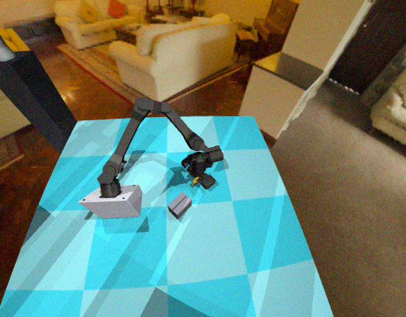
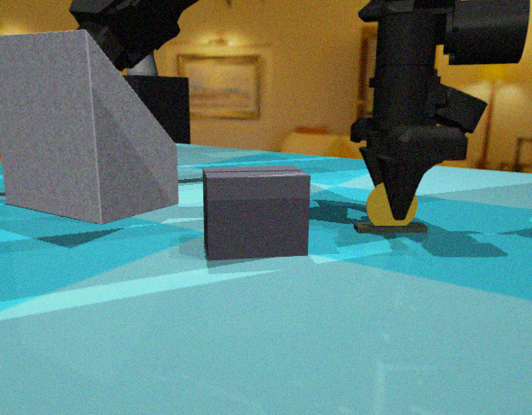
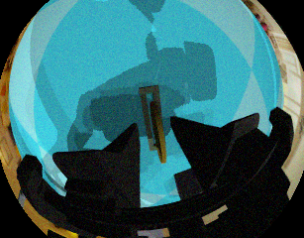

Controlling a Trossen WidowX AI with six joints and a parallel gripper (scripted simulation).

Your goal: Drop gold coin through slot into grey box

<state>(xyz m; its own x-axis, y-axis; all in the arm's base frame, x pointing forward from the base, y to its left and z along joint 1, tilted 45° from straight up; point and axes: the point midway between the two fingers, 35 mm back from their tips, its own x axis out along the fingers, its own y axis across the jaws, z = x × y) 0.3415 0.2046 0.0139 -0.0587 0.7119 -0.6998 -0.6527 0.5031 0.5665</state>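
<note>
The gold coin (image 1: 195,181) (image 2: 377,207) (image 3: 159,134) stands on edge in the dark holder (image 2: 363,228) (image 3: 149,89). My gripper (image 2: 399,215) (image 3: 154,123) points down over it and is partly open. In the wrist view one fingertip is on each side of the coin, with a gap to both; the coin looks nearer the right fingertip. In the exterior view the near finger overlaps the coin's face, its tip a little above the holder. The closed grey box (image 1: 179,206) (image 2: 257,216) stands apart from the holder, its narrow slot running along the lid.
The arm's pale wedge-shaped base block (image 1: 119,208) (image 2: 47,124) stands on the other side of the grey box from the coin. The arm arches high from it to the gripper. The blue checkered table top (image 1: 203,238) (image 2: 266,330) carries everything.
</note>
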